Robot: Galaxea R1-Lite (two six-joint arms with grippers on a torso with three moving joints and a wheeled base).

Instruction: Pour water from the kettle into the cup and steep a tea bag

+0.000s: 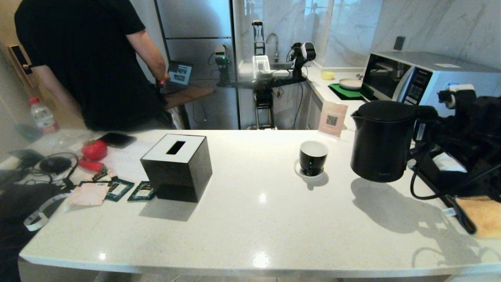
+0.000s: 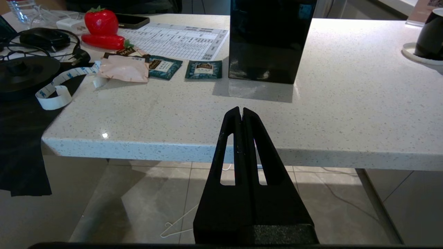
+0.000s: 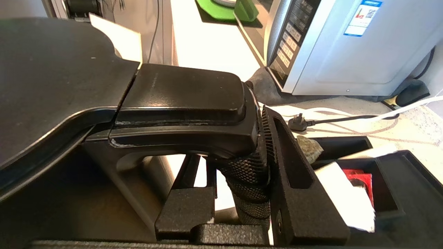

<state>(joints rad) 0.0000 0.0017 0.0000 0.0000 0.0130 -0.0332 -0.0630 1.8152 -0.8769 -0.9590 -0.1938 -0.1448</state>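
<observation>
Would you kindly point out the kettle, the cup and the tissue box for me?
kettle (image 1: 381, 150): head view, front of its black body.
cup (image 1: 312, 159): head view, its glossy outer wall.
tissue box (image 1: 176, 174): head view, its dark front face.

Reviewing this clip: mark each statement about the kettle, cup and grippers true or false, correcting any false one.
1. The right gripper grips the kettle by its handle. True.
2. The cup lies on its side. False: it stands upright on its saucer.
3. The left gripper is shut and holds nothing. True.
4. The kettle is left of the tissue box. False: it is to the right, beyond the cup.
</observation>
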